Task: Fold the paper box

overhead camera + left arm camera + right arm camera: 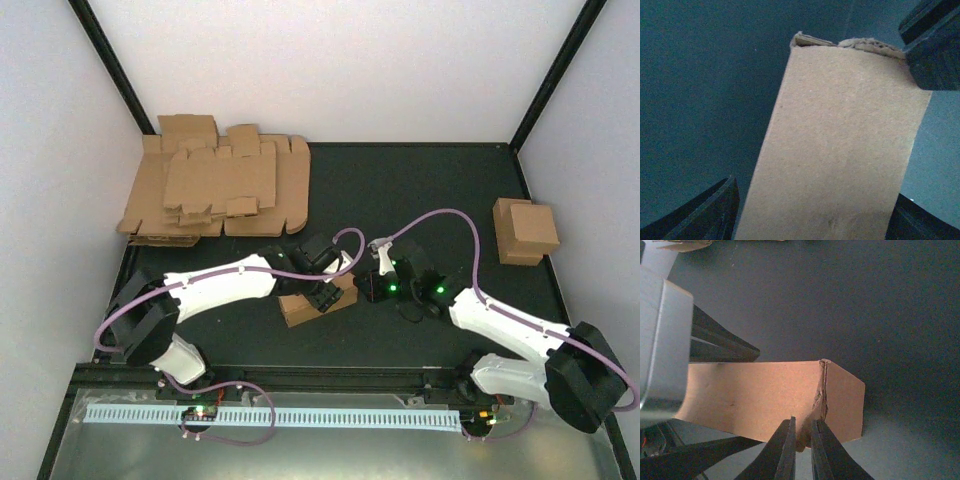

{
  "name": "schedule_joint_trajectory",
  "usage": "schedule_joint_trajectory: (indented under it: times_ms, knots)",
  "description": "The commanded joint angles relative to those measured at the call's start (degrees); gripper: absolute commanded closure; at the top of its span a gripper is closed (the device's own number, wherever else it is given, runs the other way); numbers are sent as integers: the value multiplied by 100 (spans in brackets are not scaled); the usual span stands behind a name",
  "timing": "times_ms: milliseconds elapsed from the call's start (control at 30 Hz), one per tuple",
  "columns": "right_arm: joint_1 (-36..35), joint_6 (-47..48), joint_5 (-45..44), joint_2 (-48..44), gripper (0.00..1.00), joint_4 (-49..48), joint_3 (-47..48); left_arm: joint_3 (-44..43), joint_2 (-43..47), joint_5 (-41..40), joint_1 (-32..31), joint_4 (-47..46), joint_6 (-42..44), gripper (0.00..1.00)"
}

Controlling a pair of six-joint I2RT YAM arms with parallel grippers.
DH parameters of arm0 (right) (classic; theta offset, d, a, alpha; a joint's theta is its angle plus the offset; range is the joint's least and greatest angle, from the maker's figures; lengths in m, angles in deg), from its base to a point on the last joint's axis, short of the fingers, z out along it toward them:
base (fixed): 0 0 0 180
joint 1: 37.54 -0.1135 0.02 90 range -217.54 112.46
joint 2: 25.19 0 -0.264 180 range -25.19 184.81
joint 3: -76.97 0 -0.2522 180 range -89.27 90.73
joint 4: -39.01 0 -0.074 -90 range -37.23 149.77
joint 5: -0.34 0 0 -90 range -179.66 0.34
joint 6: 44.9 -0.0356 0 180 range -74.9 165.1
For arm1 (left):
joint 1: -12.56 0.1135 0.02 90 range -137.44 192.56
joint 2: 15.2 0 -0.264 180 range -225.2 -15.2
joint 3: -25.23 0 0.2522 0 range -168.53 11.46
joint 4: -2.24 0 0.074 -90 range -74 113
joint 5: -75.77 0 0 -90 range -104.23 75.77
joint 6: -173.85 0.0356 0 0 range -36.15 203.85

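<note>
The paper box is a small brown cardboard box lying on the dark table between both arms. In the left wrist view the paper box fills the space between my left gripper's fingers. They straddle its long sides with a thin sliver of table showing at the left finger, so that gripper is open. My right gripper is shut on a crumpled cardboard tab at the seam of the box's end panel. From above, the left gripper and right gripper meet over the box.
A pile of flat brown cardboard blanks lies at the back left. Folded brown boxes stand at the right edge. White walls close in three sides. A metal tray with a white toothed strip runs along the front.
</note>
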Motion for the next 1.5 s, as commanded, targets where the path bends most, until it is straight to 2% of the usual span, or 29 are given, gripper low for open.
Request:
schedule_joint_trajectory:
  times_ms: [0,733,1133,1367,1400,1433,1467]
  knots:
    - [14,-181,235,92,88,-210,59,-214,-93,-66,-86,-17,25,29]
    - [-55,-345,186,141,92,-502,-271,-152,-276,20,-159,-277,-249,40]
    - [-398,-268,-377,275,93,-565,-632,-100,-283,27,-159,-337,-344,43]
    - [-389,-232,-431,-117,87,-437,-469,-83,-249,137,-158,-361,-257,43]
    - [-375,-247,-388,-165,84,-407,-381,-89,-244,178,-159,-365,-211,43]
    - [-351,-259,-368,-203,76,-359,-255,-91,-243,219,-159,-359,-164,43]
    - [-320,-259,-335,-217,74,-294,-195,-95,-243,224,-159,-341,-134,43]
